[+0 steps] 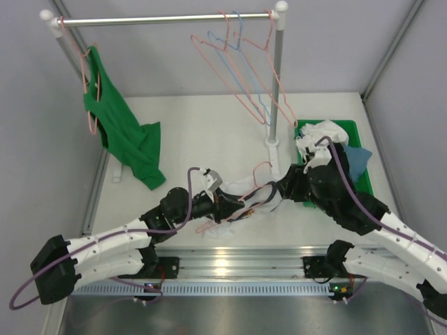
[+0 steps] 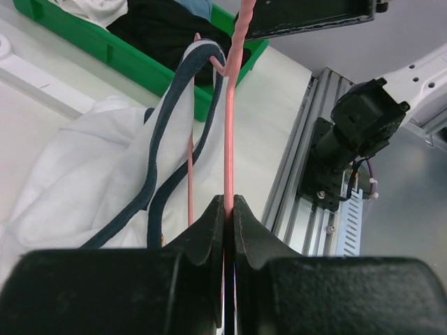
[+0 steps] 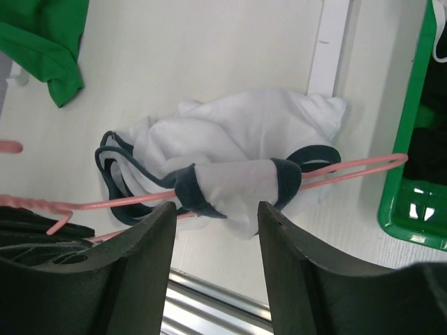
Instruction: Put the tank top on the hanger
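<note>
Left end effector is clenched on the hanger, its two pads pinching the thin pink wire between them. The right end effector stands released, its fingers spread wide with the wire crossing the gap between them. The tank top lies bunched on the surface toward the near edge, between the two arms. One navy-trimmed shoulder is wrapped round one arm of the hanger, the rest of the shirt is heaped behind it, and only a bit of its chest print is showing. Farther back stands a clothes rail on a white post, whose foot runs just beside the heap. Spare hangers, pink ones and a light blue one, dangle from the rail's right end. A green tank top hangs from another pink hanger at the left end. From above, the arms cover only part of the white shirt. The right wrist view shows the threaded shoulder plainly, and the left wrist view shows a navy strap looped over the wire farther up from the pinch. A green bin sits at the right, just by the post. It holds a white garment, a blue garment and, clearest from the left wrist, a black garment.
</note>
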